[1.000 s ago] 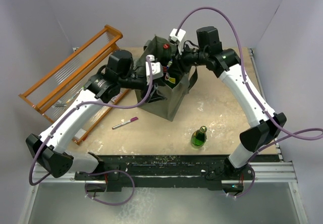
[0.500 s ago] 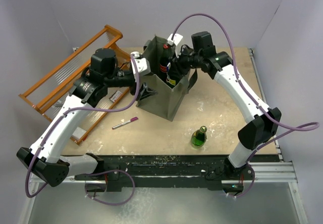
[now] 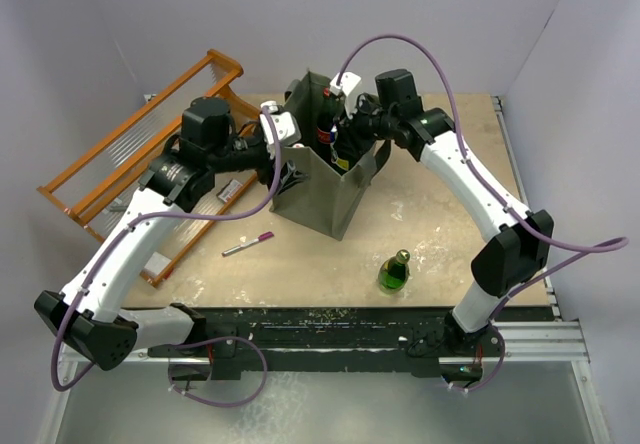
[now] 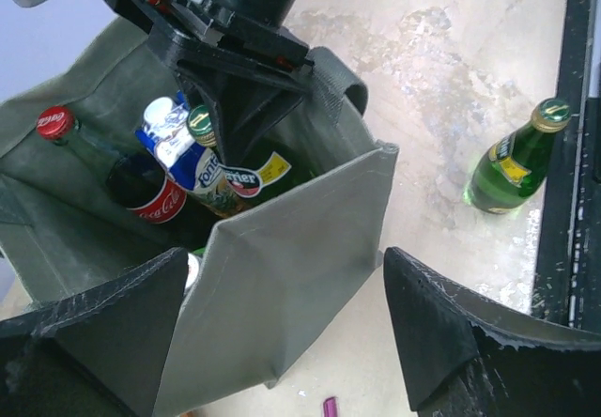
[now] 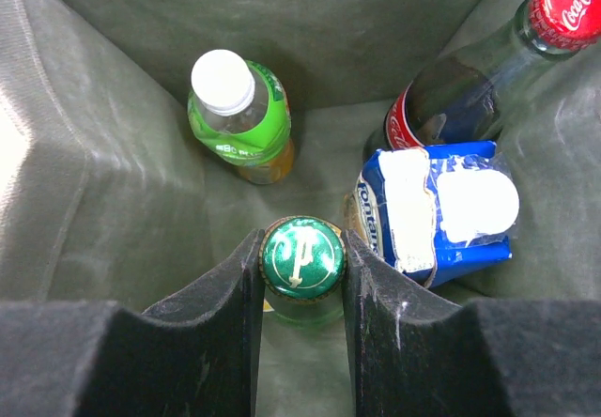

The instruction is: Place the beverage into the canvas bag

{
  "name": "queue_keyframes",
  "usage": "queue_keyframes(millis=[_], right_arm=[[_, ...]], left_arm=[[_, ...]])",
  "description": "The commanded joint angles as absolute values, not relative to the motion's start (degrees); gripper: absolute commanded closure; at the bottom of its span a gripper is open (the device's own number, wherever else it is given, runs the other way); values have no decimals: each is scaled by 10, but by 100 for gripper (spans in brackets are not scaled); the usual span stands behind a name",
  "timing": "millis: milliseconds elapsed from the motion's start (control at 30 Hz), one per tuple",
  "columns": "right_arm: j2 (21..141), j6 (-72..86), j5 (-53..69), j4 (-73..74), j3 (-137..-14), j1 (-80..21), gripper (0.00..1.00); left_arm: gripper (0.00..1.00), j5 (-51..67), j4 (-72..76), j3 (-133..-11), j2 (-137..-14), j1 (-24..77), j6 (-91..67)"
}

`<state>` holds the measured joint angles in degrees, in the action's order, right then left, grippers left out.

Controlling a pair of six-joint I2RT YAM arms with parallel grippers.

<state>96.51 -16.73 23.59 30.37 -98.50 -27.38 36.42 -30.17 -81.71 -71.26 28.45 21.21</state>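
The grey-green canvas bag (image 3: 325,202) stands open at mid-table. My right gripper (image 3: 336,148) reaches down into its mouth and is shut on the neck of a green glass bottle with a green cap (image 5: 301,257), held upright inside the bag. In the bag stand a Coca-Cola bottle (image 5: 449,107), a blue carton (image 5: 437,212) and a green plastic bottle with a white cap (image 5: 237,109). My left gripper (image 3: 289,175) is open beside the bag's left side, with the bag wall (image 4: 282,285) between its spread jaws. A second green glass bottle (image 3: 394,272) stands on the table.
An orange wooden rack (image 3: 140,149) lies at the left. A pink marker (image 3: 247,246) lies on the table in front of the bag. The second green bottle also shows in the left wrist view (image 4: 512,159), near the black front rail (image 3: 350,324).
My left gripper has drawn back from the bag's top rim to its left side. My right gripper has moved lower into the bag with the green bottle.
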Motion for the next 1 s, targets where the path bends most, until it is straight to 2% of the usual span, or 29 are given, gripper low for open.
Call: queue_keyframes(millis=[0,267,533,800,967], right_arm=[[958,-174,245,225,-999,-276,100],[975,-192,268,254,-1012,-279,100],[989,-206,277,285,-1025,-285,100],[991,-205,274,295,-1040,-285,100],[989,-202,267,295,-1033,-286,100]], left_arm=[[12,332,-273,-811,-707,279,226],[8,319,-279,-814,-711,275,256],[7,353,-368,-867,-744,275,388],[16,378,-431,-935,-825,275,477],[26,420,-464,-954,-860,275,496]])
